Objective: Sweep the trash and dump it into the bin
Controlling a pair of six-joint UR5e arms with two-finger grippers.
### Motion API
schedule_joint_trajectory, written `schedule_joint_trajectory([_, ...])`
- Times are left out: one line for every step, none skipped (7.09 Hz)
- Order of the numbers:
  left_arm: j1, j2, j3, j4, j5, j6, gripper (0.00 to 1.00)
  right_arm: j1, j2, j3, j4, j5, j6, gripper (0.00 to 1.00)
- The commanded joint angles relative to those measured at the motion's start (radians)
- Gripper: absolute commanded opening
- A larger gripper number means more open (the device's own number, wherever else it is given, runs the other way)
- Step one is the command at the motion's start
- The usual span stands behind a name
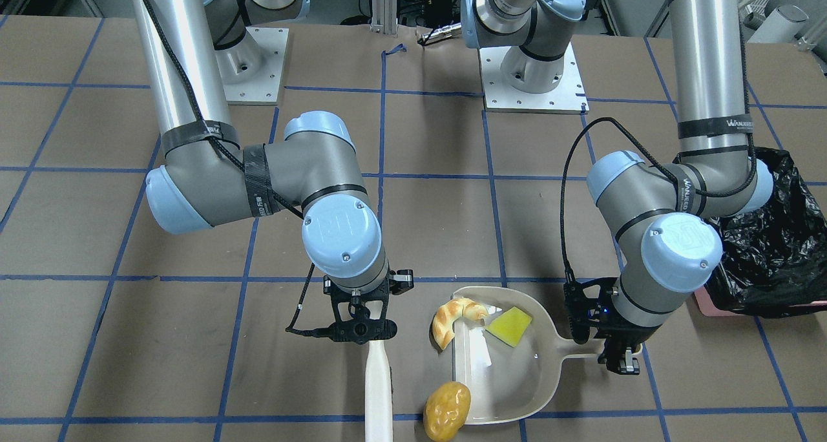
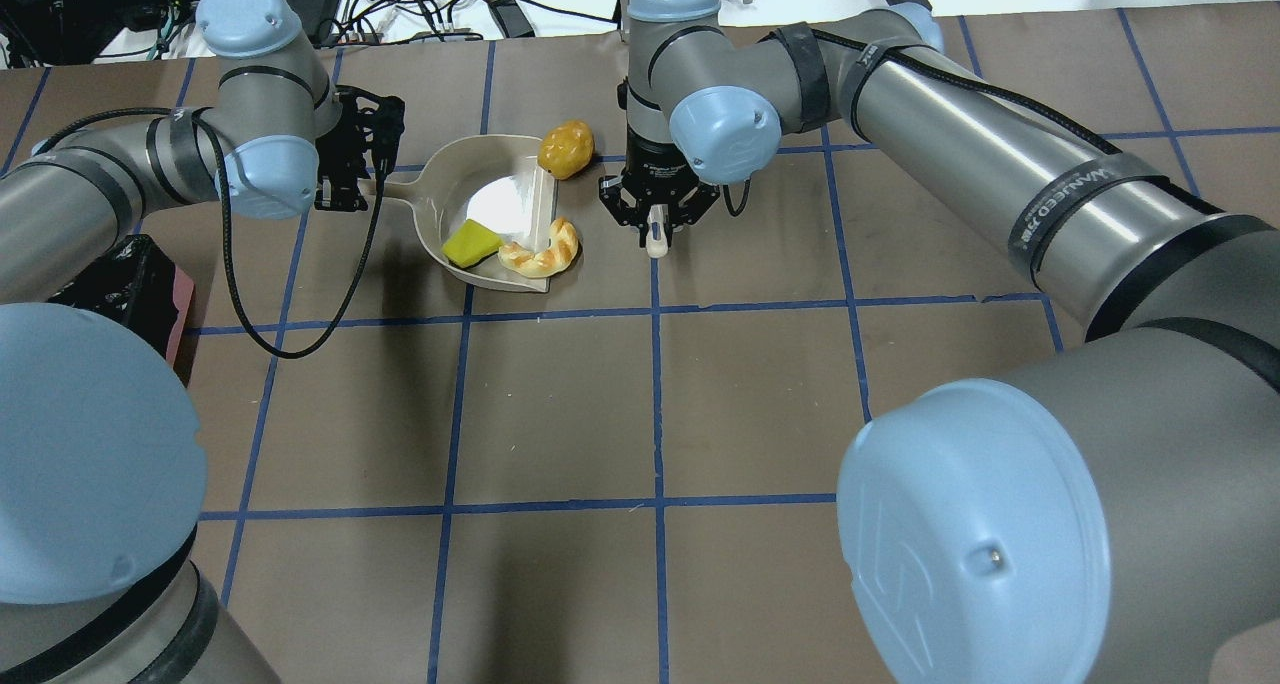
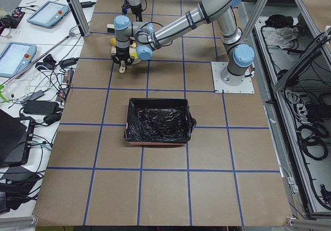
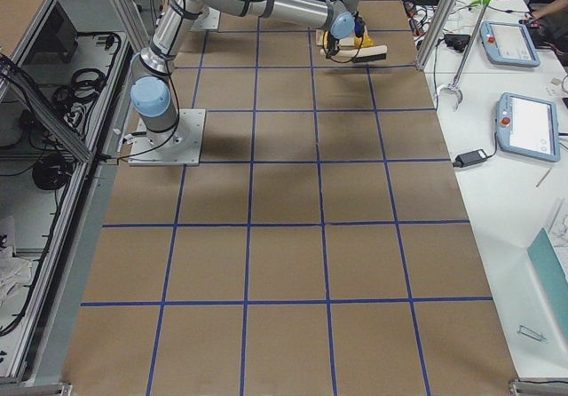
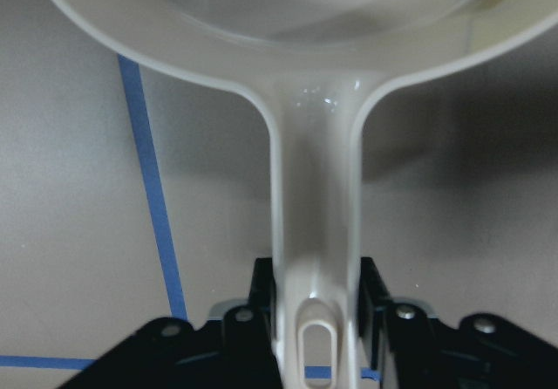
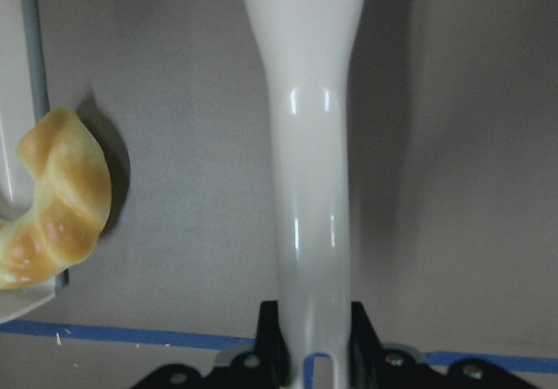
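Now, left claw (image 1: 619,357): we see it closed on the end of the dustpan's handle, fingers pressed to both sides in the wrist view.
Dustpan (image 1: 517,380): it lies flat on the tabletop (image 2: 650,414), with the handle pointing toward the robot's left and the straight open lip facing the right claw.
Right claw (image 1: 370,320): its fingers are clamped on the off-white brush handle (image 1: 378,384), which runs away from the robot and off the front view's lower edge.
Sponge (image 1: 509,326): this sits inside the pan, near the rim on the robot's side.
Croissant (image 1: 452,320): it straddles the lip at the corner nearer the robot, one end on the pan and the other on the tabletop.
Potato lump (image 1: 447,411): it is outside the pan at the far corner of the lip; we cannot tell whether it touches.
Gap: a narrow strip of bare tabletop separates the brush handle from the lip.
Bin (image 3: 158,121): black-lined with a pink edge, it stands on the robot's left, well apart from the pan and close to the left arm's elbow in the front view.
Room: we see broad bare tabletop between pan and bin, and more toward the robot.
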Motion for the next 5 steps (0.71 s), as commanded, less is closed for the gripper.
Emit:
schedule_joint_trajectory([-0.002, 0.000, 0.001, -0.001, 0.000, 0.000, 0.23, 0.004, 0.013, 0.000, -0.012, 0.008, 0.011, 0.00])
schedule_joint_trajectory([-0.002, 0.000, 0.001, -0.001, 0.000, 0.000, 0.23, 0.022, 0.011, 0.001, -0.010, 0.010, 0.060, 0.00])
schedule_joint_trajectory([-0.002, 0.000, 0.001, -0.001, 0.000, 0.000, 0.23, 0.058, 0.011, 0.001, -0.012, 0.010, 0.110, 0.00])
schedule_joint_trajectory([-0.002, 0.000, 0.001, -0.001, 0.000, 0.000, 0.23, 0.088, 0.010, 0.003, -0.009, 0.008, 0.158, 0.00])
schedule_joint_trajectory([-0.002, 0.000, 0.001, -0.001, 0.000, 0.000, 0.23, 0.115, 0.013, 0.003, -0.012, 0.011, 0.216, 0.00])
